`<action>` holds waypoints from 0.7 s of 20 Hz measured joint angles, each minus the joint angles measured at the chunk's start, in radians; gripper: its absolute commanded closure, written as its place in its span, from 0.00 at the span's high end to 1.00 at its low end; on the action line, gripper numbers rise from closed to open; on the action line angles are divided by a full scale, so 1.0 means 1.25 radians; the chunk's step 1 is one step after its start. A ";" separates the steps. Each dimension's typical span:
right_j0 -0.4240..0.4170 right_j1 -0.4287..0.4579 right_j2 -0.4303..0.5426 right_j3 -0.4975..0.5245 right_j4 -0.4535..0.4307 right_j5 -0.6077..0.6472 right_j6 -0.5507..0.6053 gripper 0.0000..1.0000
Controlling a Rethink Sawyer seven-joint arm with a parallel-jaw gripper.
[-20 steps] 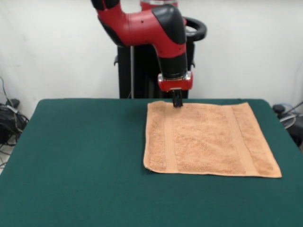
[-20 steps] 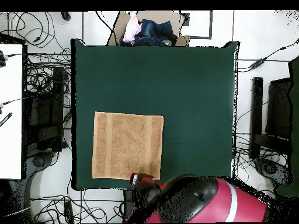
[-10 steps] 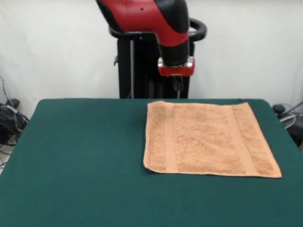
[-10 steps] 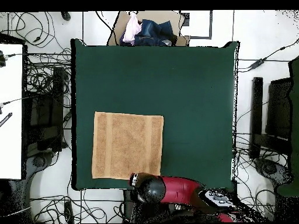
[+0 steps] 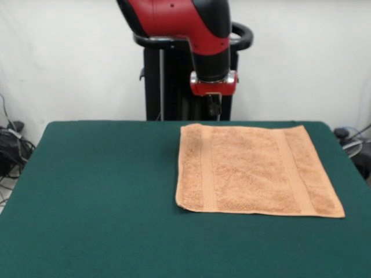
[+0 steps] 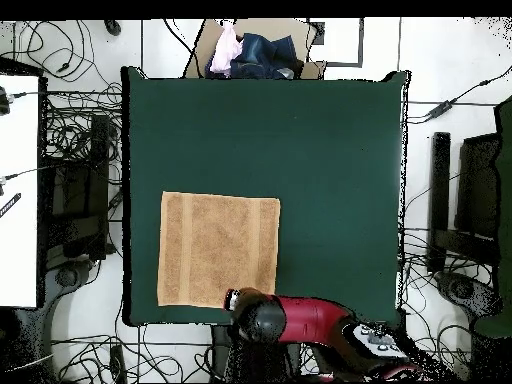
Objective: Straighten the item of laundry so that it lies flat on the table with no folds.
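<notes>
The item of laundry (image 5: 255, 171), a peach-orange towel with band stripes near two edges, lies spread flat on the right half of the table (image 5: 104, 191). No folds show on it. My gripper (image 5: 213, 108) hangs in the air above and just behind the towel's far edge, near its left corner, and touches nothing. In the overhead view the towel (image 6: 218, 250) sits square at the table's (image 6: 330, 150) lower left, and the red arm's end (image 6: 258, 318) hovers past its lower edge, covering the gripper.
A cardboard box of clothes (image 6: 255, 52) stands beyond the table's top edge in the overhead view. Cables and dark equipment (image 6: 75, 200) crowd the floor on both sides. The black pedestal (image 5: 168, 87) rises behind the table.
The gripper has lifted off the towel's far edge and now hangs clear of it. The towel has not moved.
</notes>
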 measured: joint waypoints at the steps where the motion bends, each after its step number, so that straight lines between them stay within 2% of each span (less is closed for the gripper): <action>1: -0.001 0.003 0.000 -0.002 -0.005 0.000 0.000 0.00; 9: -0.034 0.025 0.000 -0.043 -0.082 0.000 0.000 0.00; 14: -0.088 0.058 0.004 -0.103 -0.165 0.000 0.000 0.00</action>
